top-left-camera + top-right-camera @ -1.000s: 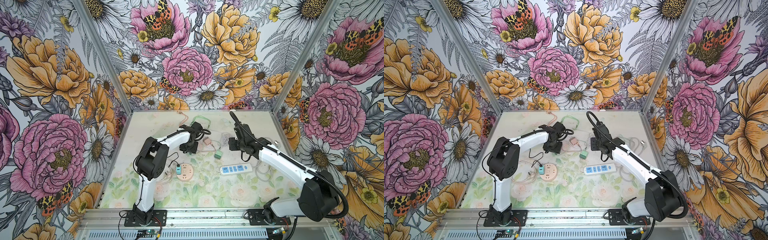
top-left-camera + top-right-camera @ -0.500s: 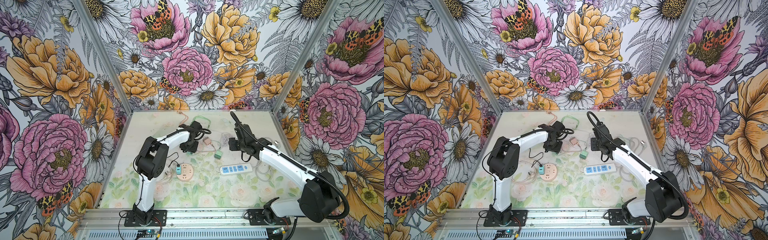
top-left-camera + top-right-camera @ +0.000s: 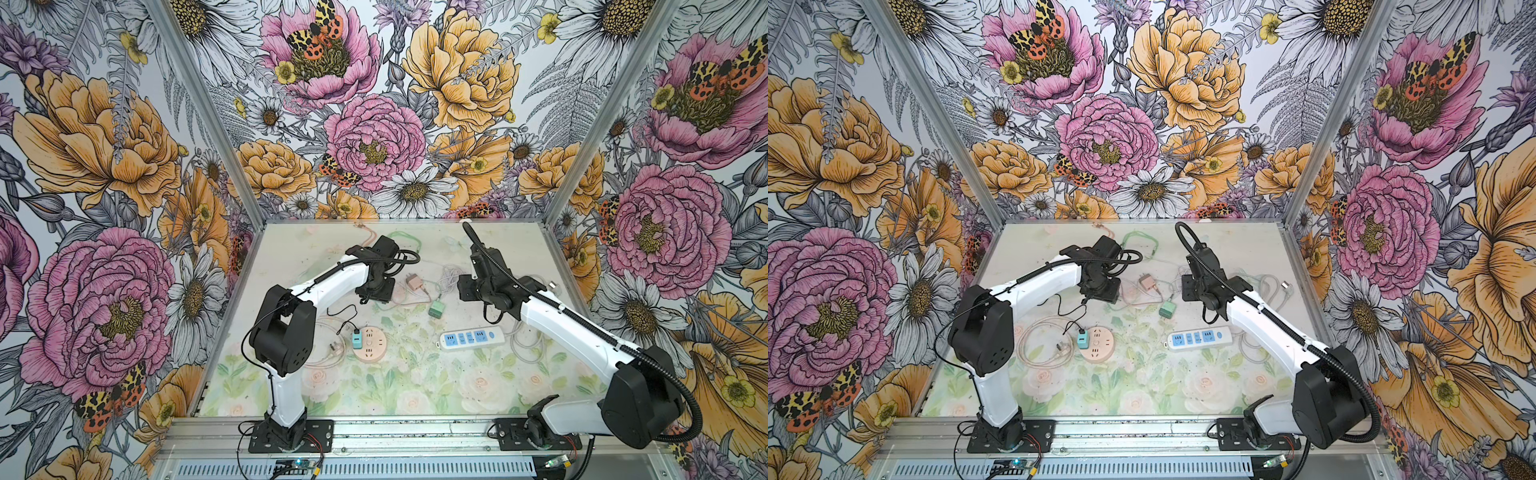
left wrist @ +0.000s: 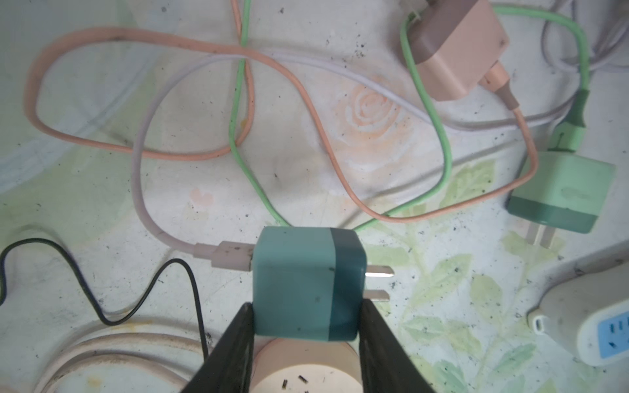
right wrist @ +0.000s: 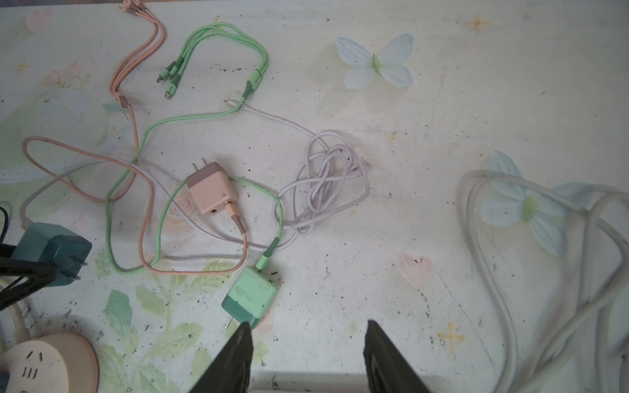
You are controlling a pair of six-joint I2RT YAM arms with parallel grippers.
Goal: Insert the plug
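Teal charger plug was pinched in the left gripper, prongs pointing sideways, right by the round pink socket hub. Right gripper sat spread and empty, beside the green charger.

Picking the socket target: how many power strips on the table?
2: round pink strip left of centre, white bar strip with blue sockets to its right. More could sit out of sight.

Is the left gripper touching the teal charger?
Touching. In the left wrist view, both fingers of the left gripper press against opposite sides of the teal charger, with no gap.
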